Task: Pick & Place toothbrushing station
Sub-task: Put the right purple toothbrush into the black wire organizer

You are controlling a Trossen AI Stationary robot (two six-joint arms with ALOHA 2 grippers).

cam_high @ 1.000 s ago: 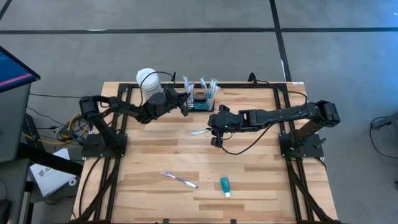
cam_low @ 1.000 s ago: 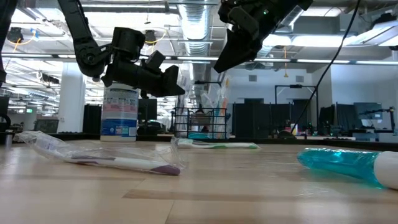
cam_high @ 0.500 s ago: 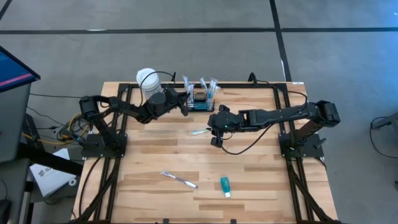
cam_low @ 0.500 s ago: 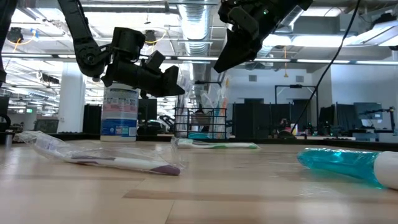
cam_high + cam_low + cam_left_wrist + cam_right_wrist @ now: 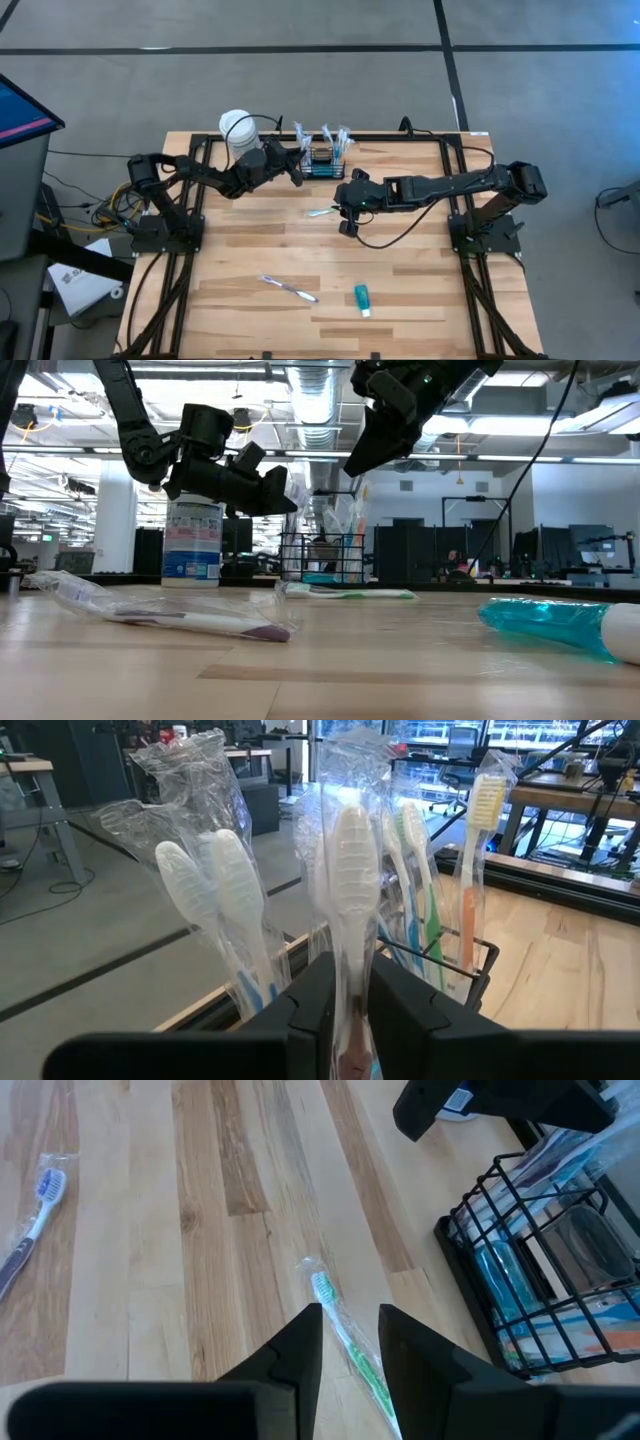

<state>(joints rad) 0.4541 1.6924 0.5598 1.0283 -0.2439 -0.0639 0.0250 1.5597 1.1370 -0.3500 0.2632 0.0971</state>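
Looking past the left gripper (image 5: 345, 1010), I am seeing its fingers (image 5: 312, 1005) set narrowly on either side of a wrapped toothbrush (image 5: 352, 880) — whether they are pinching it or only bracketing it, I cannot tell. It is hovering over the toothbrushing station (image 5: 325, 160), the black mesh basket sitting at the table's (image 5: 400, 290) far edge beside the white canister (image 5: 237, 130). The right gripper (image 5: 348, 1342) is hanging with its fingers slightly apart above a green toothbrush (image 5: 345, 1340) lying on the wood, just in front of the basket. I am judging the basket light and stiff but top-heavy (the bagged brushes are standing tall and crinkly) — so I would be taking it by a bare stretch of the wire rim, not by the slippery wrappers.
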